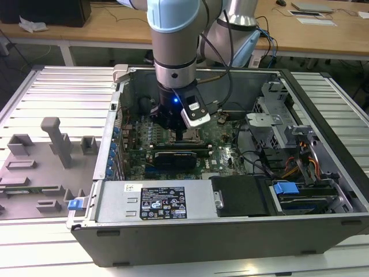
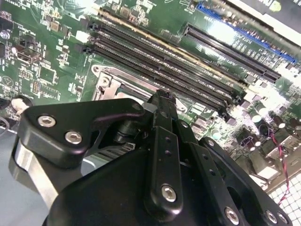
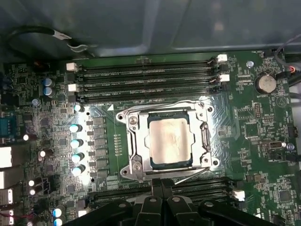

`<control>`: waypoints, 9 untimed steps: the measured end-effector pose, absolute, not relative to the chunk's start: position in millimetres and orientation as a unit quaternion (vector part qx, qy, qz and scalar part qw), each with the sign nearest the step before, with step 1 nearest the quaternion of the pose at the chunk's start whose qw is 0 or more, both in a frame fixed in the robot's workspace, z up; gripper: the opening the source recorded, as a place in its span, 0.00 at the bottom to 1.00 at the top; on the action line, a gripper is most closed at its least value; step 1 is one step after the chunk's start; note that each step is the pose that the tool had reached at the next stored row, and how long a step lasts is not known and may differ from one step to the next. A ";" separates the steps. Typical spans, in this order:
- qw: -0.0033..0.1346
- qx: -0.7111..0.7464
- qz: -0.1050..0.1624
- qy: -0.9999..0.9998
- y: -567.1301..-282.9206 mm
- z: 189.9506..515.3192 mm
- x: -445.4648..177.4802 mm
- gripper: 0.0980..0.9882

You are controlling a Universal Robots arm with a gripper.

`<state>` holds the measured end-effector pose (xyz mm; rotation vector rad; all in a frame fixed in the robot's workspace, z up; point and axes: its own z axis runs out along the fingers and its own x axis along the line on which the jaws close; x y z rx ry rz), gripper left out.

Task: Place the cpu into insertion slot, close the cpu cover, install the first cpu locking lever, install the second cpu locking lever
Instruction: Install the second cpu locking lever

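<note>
The cpu (image 3: pixel 169 141) lies silver face up in the insertion slot (image 3: pixel 149 123) on the green board. The cpu cover (image 3: pixel 135 141), a silver metal frame, lies flat around it, with the chip showing through its window. Thin metal lever rods (image 3: pixel 164 104) run along the cover's edges. My gripper (image 3: pixel 161 184) is shut with nothing between its fingers, its tips just beside one edge of the socket. In the second wrist view the gripper (image 2: pixel 163 100) hovers low over a corner of the socket frame (image 2: pixel 106 80). In the exterior view the gripper (image 1: pixel 180 134) reaches down into the open computer case.
Long black memory slots (image 3: pixel 146 77) flank the socket on two sides. A row of capacitors (image 3: pixel 77 141) and a coin battery (image 3: pixel 265 84) stand nearby. The case walls (image 1: pixel 115 133), a drive cage (image 1: pixel 277 127) and cables surround the board. A grey fixture plate (image 1: pixel 40 167) lies outside.
</note>
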<state>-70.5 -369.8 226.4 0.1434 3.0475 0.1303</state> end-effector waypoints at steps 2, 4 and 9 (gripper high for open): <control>0.043 0.047 0.053 0.997 -372.5 225.7 -71.3 0.01; 0.043 0.048 0.060 0.996 -375.2 224.5 -71.8 0.01; 0.042 0.049 0.089 0.994 -385.3 220.5 -73.3 0.01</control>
